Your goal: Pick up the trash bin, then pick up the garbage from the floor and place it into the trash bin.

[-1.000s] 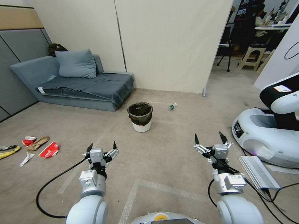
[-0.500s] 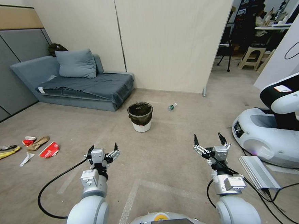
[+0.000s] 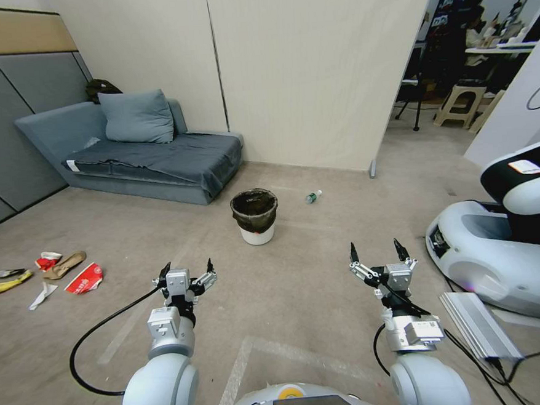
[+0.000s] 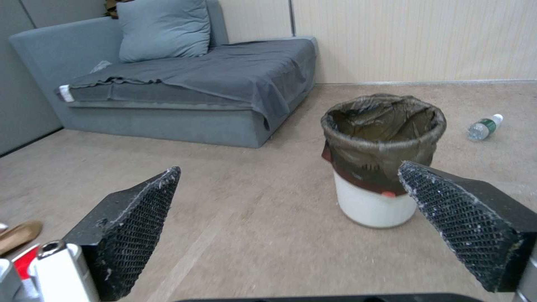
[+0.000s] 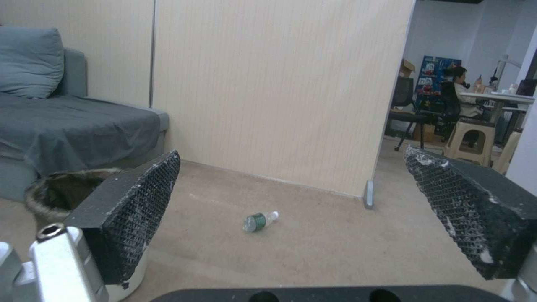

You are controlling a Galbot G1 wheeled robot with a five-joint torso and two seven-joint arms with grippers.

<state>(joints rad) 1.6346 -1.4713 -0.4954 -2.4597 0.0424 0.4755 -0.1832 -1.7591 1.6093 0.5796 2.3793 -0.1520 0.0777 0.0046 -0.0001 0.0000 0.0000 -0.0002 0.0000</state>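
while i hold both arms low in the frame, my left gripper [image 3: 185, 270] and right gripper [image 3: 376, 250] gape wide, gripping nothing. the bin [image 3: 255, 216] stands upright on the floor at centre, ahead of them and well apart, near the sofa [image 3: 137, 153]. the garbage [image 3: 41, 277] lies scattered at the left edge. a bottle [image 3: 312, 196] lies just right of the bin.

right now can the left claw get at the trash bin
Probably not yet. The left claw hangs open above bare floor, well short of the trash bin. Nothing stands between them, so the way is free, but the gap looks beyond arm reach.
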